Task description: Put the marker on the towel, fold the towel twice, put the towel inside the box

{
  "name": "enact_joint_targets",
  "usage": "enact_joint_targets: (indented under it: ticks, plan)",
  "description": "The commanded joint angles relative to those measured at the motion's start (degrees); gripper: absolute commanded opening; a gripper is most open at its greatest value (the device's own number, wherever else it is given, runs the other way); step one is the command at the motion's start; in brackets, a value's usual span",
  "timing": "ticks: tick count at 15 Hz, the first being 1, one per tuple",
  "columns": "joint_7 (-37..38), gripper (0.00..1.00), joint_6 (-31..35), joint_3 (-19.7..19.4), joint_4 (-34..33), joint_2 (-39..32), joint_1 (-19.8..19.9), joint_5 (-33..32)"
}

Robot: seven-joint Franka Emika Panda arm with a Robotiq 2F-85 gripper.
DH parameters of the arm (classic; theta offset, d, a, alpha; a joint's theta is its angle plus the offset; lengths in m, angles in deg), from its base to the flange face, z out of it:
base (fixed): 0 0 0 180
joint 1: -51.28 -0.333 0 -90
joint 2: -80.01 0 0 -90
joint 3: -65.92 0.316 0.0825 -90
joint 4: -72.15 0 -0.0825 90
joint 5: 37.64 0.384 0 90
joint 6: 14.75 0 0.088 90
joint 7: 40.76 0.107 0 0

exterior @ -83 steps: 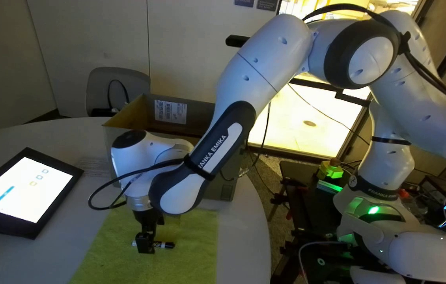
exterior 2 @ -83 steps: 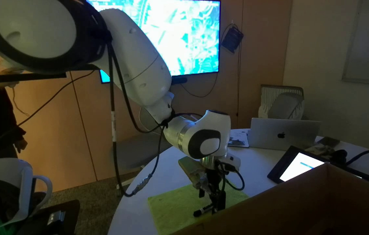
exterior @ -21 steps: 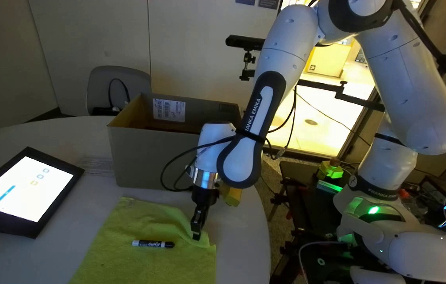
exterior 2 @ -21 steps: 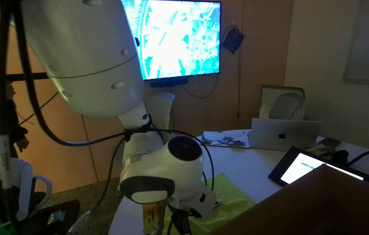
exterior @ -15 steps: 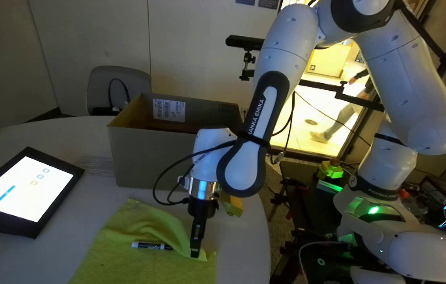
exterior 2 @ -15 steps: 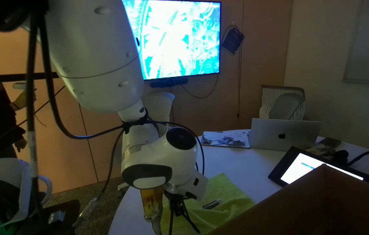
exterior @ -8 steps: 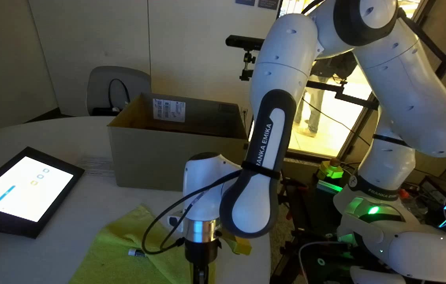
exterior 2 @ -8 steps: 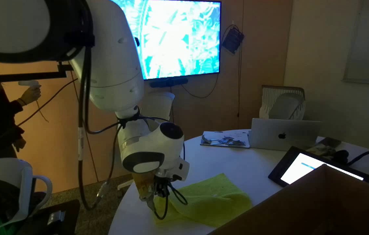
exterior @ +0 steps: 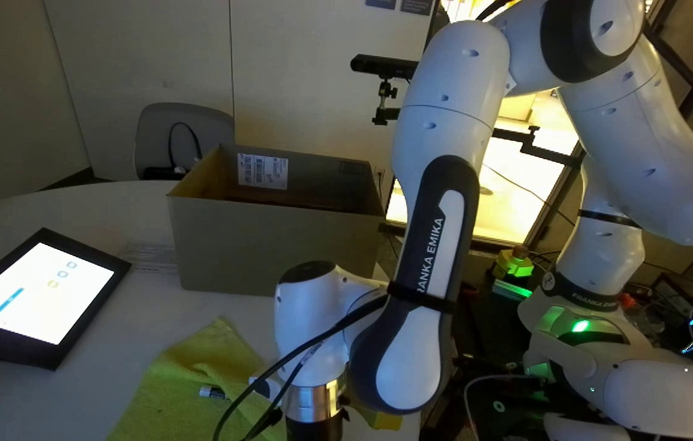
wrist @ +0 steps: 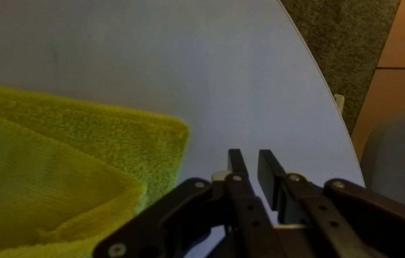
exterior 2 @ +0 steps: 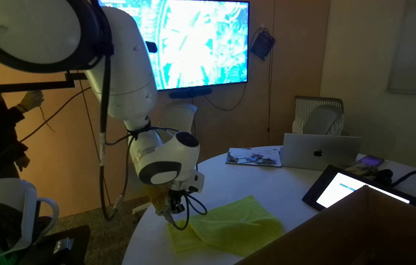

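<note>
Wrist view: the towel [wrist: 55,172] lies to the left of the gripper [wrist: 250,156] on the table [wrist: 231,89], a bare corner of its lower layer just beside the fingers [wrist: 238,163]. These stand slightly apart with only table visible between them, so nothing is pinched. The cloth is yellow-green and soft-looking, nubby on the lower layer, with a raised hem; a slanting flap overlies it, its tip stopping short of the corner. The coming move probably turns on this offset: to take hold of an edge, the gripper would need to travel leftward in this view, and down.

In an exterior view, the arm [exterior: 438,257] hides part of the towel, and the gripper falls below the frame. The marker [exterior: 212,392] lies on the towel, its pale end pointing left; the rest appears covered by the flap. The box [exterior: 272,245] stands upright behind, a white label [exterior: 263,171] on its inner wall.

In an exterior view, the gripper [exterior 2: 177,209] hangs near the towel's left corner, apparently clear of the cloth, which spreads from there toward the box. With the flap turned over, the towel's long axis cannot be judged. One loose fold seems made; a second fold and the boxing appear to remain.
</note>
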Motion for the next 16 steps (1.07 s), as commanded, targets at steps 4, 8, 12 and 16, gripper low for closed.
enact_joint_targets:
  ticks: [4,8,12,16]
  plan:
    - [-0.51,0.72,1.37,-1.93,-2.18,4.44,2.68,0.61]
    - [2.52,1.00,2.38,-7.46,-6.17,5.37,2.41,0.57]
    - [8.45,1.00,1.72,-16.68,-11.79,3.06,-1.71,-0.97]
    - [14.95,1.00,-0.71,-24.49,-17.48,-1.55,-6.19,-2.35]
